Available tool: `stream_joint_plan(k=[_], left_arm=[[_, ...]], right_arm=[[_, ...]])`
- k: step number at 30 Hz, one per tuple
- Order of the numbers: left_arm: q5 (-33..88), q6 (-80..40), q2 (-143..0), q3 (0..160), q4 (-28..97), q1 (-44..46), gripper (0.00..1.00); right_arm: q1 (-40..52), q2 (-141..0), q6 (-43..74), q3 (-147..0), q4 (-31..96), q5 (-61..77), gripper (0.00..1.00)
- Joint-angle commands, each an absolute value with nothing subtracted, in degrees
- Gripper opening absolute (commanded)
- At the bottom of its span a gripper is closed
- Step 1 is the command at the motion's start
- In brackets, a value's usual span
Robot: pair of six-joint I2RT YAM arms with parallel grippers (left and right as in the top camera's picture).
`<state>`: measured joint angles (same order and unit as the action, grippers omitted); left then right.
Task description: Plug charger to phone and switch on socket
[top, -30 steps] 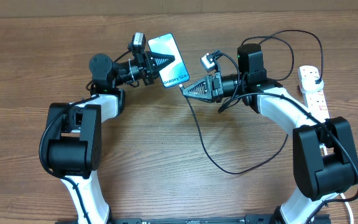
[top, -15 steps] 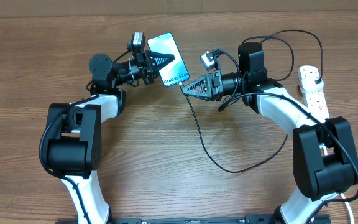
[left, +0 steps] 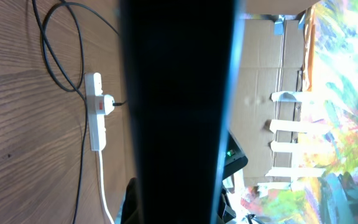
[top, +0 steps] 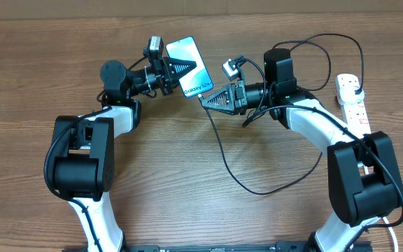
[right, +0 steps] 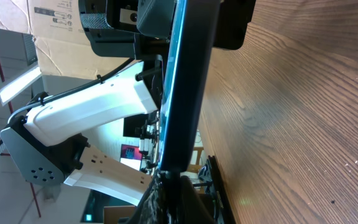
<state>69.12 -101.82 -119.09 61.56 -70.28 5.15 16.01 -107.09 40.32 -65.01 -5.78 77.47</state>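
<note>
The phone (top: 189, 64) with its lit screen is held off the table by my left gripper (top: 185, 68), which is shut on its front and back. In the left wrist view its dark edge (left: 179, 106) fills the middle. My right gripper (top: 208, 100) is shut on the connector tip of the black charger cable (top: 224, 155) and holds it against the phone's lower end. In the right wrist view the phone's edge (right: 188, 81) stands straight above the pinched connector (right: 169, 180). The white socket strip (top: 354, 103) lies at the right edge with the white plug in it.
The cable loops over the table in front (top: 271, 189) and behind the right arm (top: 327, 42). The strip and its white cord also show in the left wrist view (left: 96, 118). Cardboard boxes stand beyond the far table edge.
My right gripper has crept a little to the left with the connector, closing on the phone's lower end. The left gripper and phone have stayed still.
</note>
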Motion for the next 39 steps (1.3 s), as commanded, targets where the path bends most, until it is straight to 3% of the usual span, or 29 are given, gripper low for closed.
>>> stream_joint_plan(k=[1,39], left_arm=[[68.5,-100.3,-118.5,62.8,-70.9,4.9,0.04],[69.6,-100.3,-118.5,62.8,-70.9,4.9,0.04]], right_arm=[[16.1,-105.4,40.5,-64.9,-5.9,77.0,0.04],[15.7,-105.4,40.7,-64.9,-7.5,75.0,0.04]])
